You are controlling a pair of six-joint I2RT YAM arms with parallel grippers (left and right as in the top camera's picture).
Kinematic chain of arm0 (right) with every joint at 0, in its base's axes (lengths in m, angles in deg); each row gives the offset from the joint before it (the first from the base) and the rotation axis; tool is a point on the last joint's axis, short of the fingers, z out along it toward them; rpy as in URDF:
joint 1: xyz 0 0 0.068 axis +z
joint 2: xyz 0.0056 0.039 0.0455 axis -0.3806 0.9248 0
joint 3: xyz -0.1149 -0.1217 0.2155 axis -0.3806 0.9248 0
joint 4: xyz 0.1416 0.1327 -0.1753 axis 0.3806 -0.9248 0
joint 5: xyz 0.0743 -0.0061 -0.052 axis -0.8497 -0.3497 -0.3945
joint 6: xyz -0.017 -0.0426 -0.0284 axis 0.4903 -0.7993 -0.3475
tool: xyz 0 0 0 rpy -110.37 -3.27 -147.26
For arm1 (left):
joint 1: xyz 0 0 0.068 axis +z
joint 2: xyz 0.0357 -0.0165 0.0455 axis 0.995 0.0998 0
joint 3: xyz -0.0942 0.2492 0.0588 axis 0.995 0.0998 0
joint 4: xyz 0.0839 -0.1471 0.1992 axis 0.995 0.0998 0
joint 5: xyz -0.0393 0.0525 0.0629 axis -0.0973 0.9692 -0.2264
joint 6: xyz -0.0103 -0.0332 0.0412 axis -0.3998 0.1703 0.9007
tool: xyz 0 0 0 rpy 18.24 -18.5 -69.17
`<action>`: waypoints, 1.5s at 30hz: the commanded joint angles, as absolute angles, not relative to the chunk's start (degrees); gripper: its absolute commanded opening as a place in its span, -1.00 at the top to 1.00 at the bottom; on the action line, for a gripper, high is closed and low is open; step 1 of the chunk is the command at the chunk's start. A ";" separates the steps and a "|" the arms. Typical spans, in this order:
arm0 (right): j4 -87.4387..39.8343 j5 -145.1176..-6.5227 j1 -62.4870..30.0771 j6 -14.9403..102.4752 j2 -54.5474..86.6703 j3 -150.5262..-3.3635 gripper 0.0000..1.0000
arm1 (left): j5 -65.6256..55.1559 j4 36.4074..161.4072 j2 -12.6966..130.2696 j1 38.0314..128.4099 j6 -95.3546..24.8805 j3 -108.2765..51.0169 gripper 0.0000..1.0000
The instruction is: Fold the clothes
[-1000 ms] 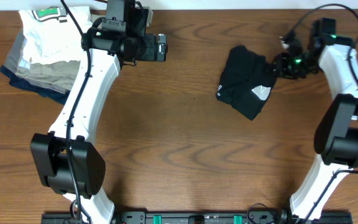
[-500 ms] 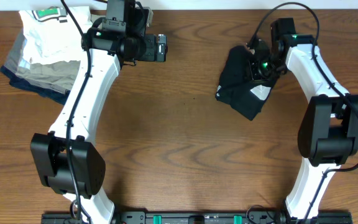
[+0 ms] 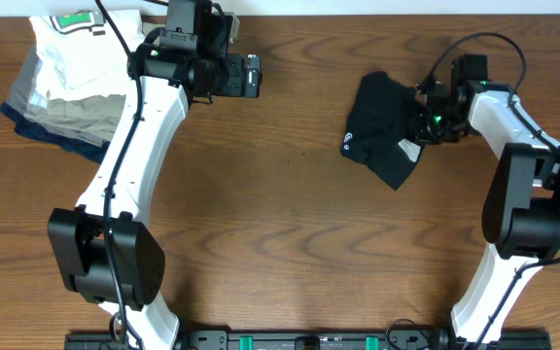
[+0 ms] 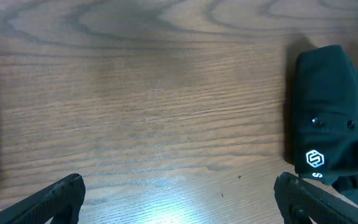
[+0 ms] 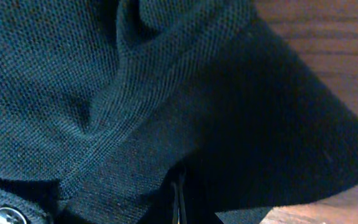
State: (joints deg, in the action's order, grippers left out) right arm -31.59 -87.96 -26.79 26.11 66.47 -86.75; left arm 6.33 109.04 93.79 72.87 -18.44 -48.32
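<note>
The wooden table (image 3: 290, 224) carries a pile of folded garments (image 3: 66, 92) in its far left corner and the black clothes (image 3: 379, 131), bunched up, on its far right part. The right gripper (image 3: 424, 124) is at the right edge of the clothes, jaws clamped together on the fabric. The left gripper (image 3: 253, 75) hangs over bare wood, well apart from them, jaws wide apart.

Matt knit clothes (image 5: 104, 93), glossy wooden table (image 4: 135, 93)
</note>
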 commanded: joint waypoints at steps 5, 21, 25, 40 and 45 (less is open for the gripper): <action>-31.38 -88.81 -27.23 27.03 66.89 -86.35 0.97 | 7.01 109.13 94.64 68.70 -15.27 -47.27 -0.96; -51.37 -94.15 -35.87 26.37 61.10 -112.41 -0.54 | 6.35 104.51 98.73 50.36 -9.98 -47.27 -0.96; -52.07 -94.10 -37.37 26.15 61.12 -112.04 -0.55 | 6.37 99.92 103.69 46.93 -11.56 -47.27 -0.96; -52.62 -93.01 -38.86 24.84 61.12 -112.04 -0.57 | 15.07 85.24 118.20 44.83 -17.74 -47.27 -0.96; -53.01 -92.22 -38.86 24.86 61.12 -112.04 -0.58 | 30.96 87.51 118.97 48.19 -17.74 -47.27 -0.96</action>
State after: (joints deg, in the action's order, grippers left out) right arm -52.88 -92.77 -38.53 26.00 61.16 -112.01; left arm 17.23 86.72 118.20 45.09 -17.19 -47.56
